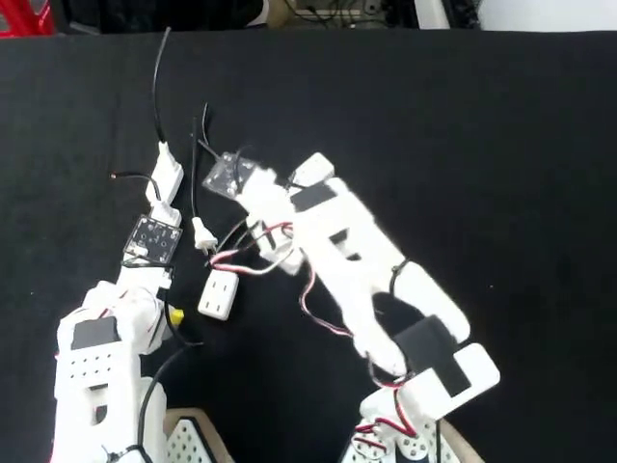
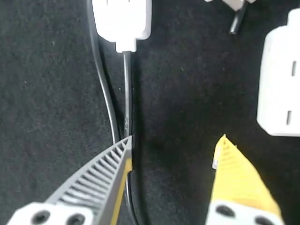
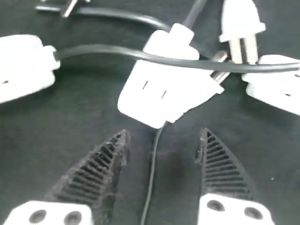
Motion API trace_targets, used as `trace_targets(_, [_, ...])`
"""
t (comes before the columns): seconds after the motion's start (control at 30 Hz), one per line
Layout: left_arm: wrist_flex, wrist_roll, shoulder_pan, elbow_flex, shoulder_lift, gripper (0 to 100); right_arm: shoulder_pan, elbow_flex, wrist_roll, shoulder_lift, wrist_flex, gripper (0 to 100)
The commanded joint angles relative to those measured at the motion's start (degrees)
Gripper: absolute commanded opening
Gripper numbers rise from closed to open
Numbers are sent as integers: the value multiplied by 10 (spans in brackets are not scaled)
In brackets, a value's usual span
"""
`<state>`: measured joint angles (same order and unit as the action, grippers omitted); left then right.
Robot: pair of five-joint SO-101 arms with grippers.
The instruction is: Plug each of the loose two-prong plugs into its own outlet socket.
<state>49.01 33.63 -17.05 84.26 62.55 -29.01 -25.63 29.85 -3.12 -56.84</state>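
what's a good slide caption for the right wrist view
Open right gripper facing a white outlet socket crossed by a black cord.

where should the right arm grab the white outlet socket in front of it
Probably its wide near end, across the side walls: the outlet socket lies flat, that end facing the right gripper with open jaws. A black cable crosses its far, narrow end.

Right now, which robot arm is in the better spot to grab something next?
Probably the right. The right pincer, open, faces a white socket block just ahead, with a two-prong plug beyond. The left pincer, also open, has a black cable by one fingertip, its white end piece farther off.
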Motion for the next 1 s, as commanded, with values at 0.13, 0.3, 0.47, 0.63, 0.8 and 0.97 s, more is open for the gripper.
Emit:
trace_targets(0.13, [-9,3,3,-2,4,274,29,24,1,-83,56,236])
trace_targets(0.3, [-9,3,3,-1,4,274,56,48,54,-119,33,153])
trace_targets(0.47, [-9,3,3,-1,4,274,59,53,58,-122,21,12])
trace_targets(0.63, [-9,3,3,-1,4,274,105,82,41,-121,-8,12])
trace_targets(0.8, [-9,4,3,-1,4,274,150,164,98,-122,-136,12])
trace_targets(0.97, [-9,4,3,-1,4,274,213,249,309,-122,-282,13])
